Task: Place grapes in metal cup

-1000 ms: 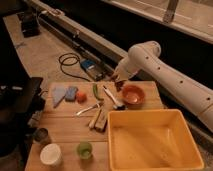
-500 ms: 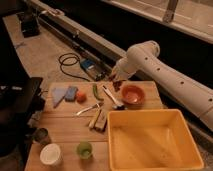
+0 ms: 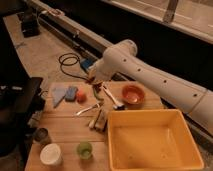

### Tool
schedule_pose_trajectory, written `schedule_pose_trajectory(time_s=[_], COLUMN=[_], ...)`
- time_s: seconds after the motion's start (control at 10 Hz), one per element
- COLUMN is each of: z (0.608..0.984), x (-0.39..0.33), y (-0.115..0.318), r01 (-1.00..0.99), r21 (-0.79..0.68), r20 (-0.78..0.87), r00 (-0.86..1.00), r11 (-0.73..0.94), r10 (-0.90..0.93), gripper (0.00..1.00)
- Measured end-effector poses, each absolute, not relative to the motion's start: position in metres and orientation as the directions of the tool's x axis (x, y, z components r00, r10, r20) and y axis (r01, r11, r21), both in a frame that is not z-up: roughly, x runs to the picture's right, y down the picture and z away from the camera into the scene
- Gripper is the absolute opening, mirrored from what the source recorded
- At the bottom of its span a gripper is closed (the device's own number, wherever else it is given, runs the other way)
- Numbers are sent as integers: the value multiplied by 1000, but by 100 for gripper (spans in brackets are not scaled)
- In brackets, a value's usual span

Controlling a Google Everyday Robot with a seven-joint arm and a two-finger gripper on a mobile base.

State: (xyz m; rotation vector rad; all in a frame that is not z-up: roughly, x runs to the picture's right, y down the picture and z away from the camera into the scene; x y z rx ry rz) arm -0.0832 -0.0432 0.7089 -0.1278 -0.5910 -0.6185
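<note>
Camera view – one arm, wooden table (image 3: pixel 65 127).
Gripper (image 3: pixel 95 80): over the table's far edge, fingers closed on the grapes (image 3: pixel 91 79), a dark reddish cluster at its tips, clear of the board.
Metal cup (image 3: pixel 41 135): upright at the near left corner, just beside the white cup (image 3: pixel 51 154) – green cup (image 3: pixel 84 149) near, well apart from the grapes.

Dim, warm-tinted scene; light came from above, brightest on yellow bin (image 3: pixel 150 142) & white arm (image 3: pixel 150 70). Bkgd nearly black. Gripper (image 3: pixel 95 81) sat in shade over table's (image 3: pixel 65 130) far edge. Whole view soft, grainy; left side lost in shadow.
</note>
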Motion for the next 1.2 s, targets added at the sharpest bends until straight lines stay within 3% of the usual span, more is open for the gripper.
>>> schedule_pose_trajectory(time_s=[0.6,1.2], z=[650,648], x=[-203,-206], y=[40,44], r01=[783,789], r21=[239,248], r20=[726,729], r00=[249,230], r11=[575,562], r10=[-641,-644], gripper=[19,19])
